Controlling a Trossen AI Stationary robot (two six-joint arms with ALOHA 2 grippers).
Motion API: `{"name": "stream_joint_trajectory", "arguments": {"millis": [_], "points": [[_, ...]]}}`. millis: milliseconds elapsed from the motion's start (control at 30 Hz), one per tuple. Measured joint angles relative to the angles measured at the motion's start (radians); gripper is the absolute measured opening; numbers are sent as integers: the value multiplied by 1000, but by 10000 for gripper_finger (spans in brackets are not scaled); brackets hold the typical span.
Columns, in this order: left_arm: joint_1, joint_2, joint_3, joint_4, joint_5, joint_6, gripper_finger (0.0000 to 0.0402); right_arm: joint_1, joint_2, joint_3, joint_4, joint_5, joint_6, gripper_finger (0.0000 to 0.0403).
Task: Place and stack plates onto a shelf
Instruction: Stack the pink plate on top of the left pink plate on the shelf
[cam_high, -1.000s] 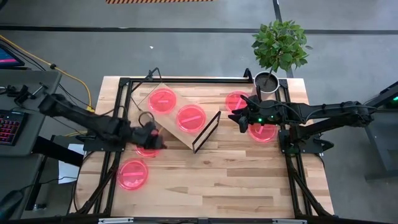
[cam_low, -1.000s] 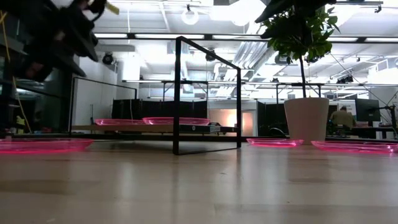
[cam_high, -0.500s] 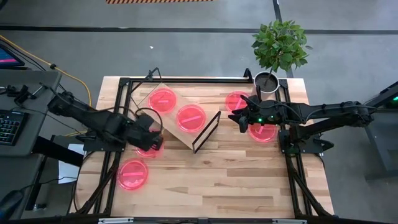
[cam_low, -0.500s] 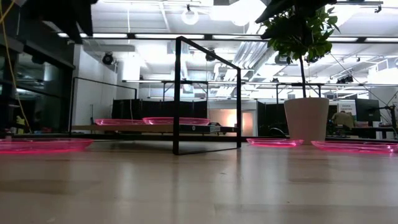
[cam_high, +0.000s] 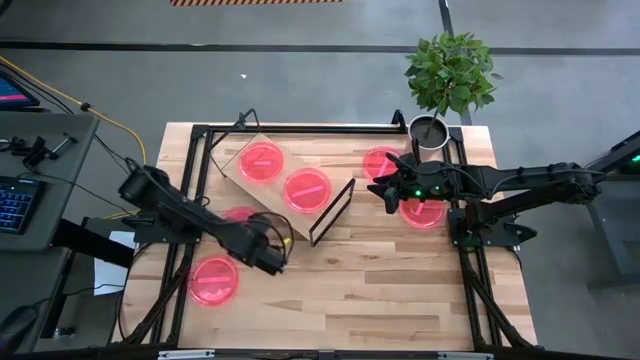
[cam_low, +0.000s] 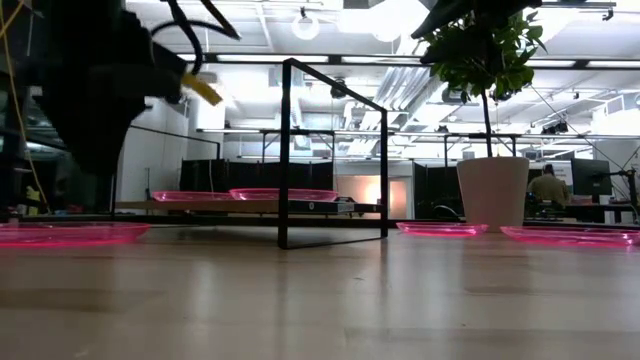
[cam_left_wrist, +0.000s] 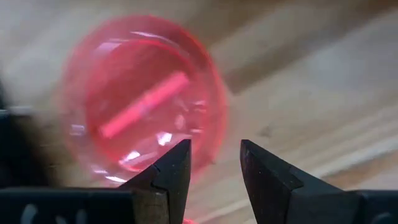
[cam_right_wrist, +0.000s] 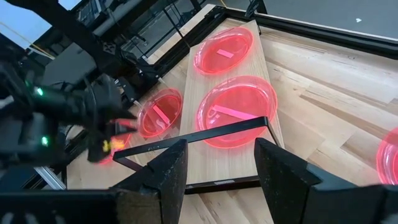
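Two plates (cam_high: 262, 162) (cam_high: 307, 189) lie side by side on the shelf (cam_high: 245, 145), not yet stacked. Four more wait on the bench (cam_high: 380, 290): two near the shelf's left end (cam_high: 236, 215) (cam_high: 214, 280) and two off its right end (cam_high: 378, 158) (cam_high: 425, 212). The left gripper (cam_high: 274, 258) reaches low in front of the shelf, partly open and empty, facing a plate. The right gripper (cam_high: 378, 189) hovers beyond the shelf's right end, open and empty.
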Motion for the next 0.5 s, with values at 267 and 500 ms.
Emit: {"name": "stream_joint_trajectory", "arguments": {"millis": [267, 500], "points": [[32, 70, 0, 43, 6, 83, 129, 0, 0, 0, -2, 0, -1, 170], [61, 101, 1, 161, 44, 200, 129, 0, 0, 0, -3, 0, -9, 170]]}}
